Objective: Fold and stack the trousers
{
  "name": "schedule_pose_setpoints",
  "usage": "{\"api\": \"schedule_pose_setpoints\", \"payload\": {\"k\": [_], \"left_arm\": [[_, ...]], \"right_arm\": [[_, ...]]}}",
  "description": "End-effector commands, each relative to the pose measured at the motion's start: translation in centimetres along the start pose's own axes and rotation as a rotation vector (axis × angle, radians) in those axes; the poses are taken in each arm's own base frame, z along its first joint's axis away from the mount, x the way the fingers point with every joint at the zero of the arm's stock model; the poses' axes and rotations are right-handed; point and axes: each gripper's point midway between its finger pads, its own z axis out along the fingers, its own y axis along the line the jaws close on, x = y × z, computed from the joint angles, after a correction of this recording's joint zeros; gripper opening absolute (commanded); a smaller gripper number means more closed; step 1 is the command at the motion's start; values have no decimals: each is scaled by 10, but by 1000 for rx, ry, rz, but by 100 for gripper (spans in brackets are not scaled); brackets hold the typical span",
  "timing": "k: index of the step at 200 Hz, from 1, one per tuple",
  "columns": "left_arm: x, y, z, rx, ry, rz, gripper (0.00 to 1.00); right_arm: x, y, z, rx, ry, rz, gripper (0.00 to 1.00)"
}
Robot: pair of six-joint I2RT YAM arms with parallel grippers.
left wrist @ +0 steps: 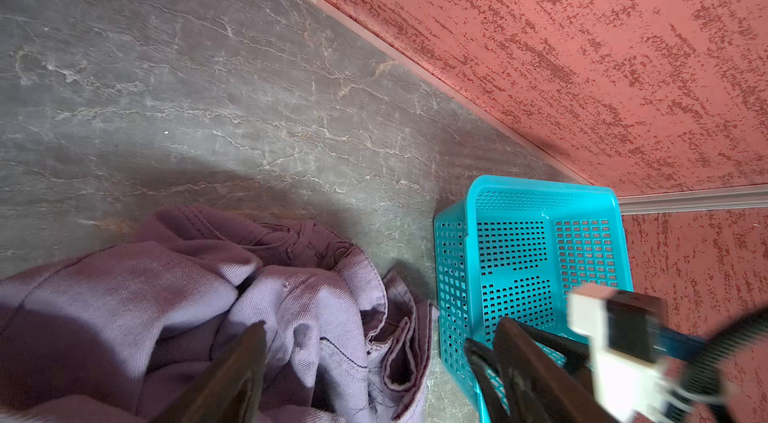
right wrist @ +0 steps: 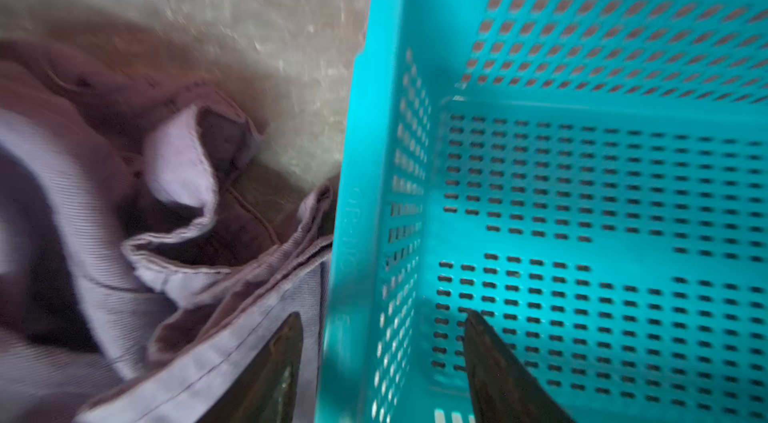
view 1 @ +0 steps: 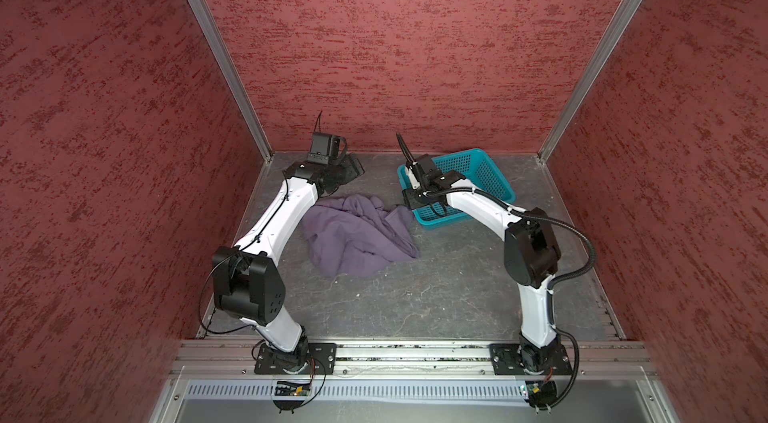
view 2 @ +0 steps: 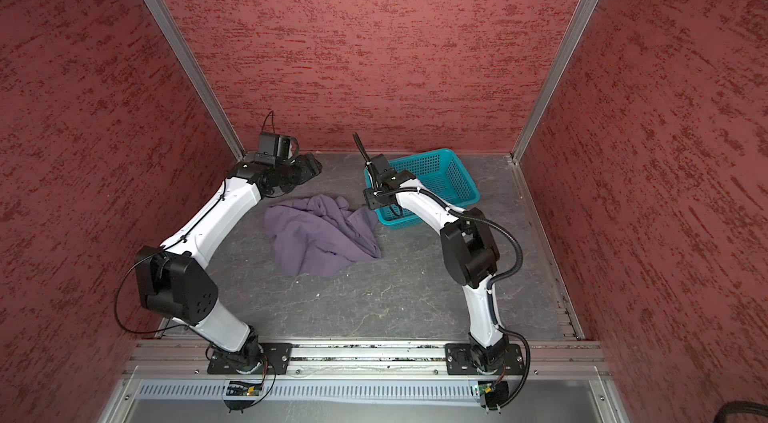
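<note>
Trousers crumpled | button only in left wrist view | left jaws spread | right jaws spread astride basket wall

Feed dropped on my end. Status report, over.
Left gripper open, empty. Right gripper open, empty, over the basket wall. Trousers crumpled on table, unfolded. Basket close against their edge.

Mottled red walls at nine, twelve and three o'clock; grey marbled worktop below — aluminium posts at the far corners.
</note>
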Motion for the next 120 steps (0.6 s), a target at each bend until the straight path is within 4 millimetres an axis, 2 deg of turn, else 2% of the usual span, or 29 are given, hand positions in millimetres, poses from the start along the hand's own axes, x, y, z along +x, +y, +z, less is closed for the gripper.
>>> {"api": "schedule_pose_setpoints", "payload": {"k": [1,18,37,63,77,93,106,120], "left_arm": [[-2,1,-9,-2,-5,7,86],[-3,4,-10,-5,-10,1,86],[-4,6,-11,-8,-12,-5,86],[-4,8,-10,-8,-9,-12,87],[-3,9,-9,-11,-5,-14,87],[-4,10,-10,-8,-3,-16,87],[-4,10,-9,-5,-2,-21,87],[-4,10,-8,-4,-2,-29,86]], "right_arm": [[-13,-7,2,46,-28,37,62],[-15,-18,9,80,-26,87,57],[-15,-38,16,111,-15,162,46],[-12,-76,19,156,-7,231,36],[-14,-98,18,190,-13,235,34],[-20,-120,16,217,-33,213,33],[-25,-142,15,243,-40,209,24],[-29,-166,16,273,-41,233,21]]}}
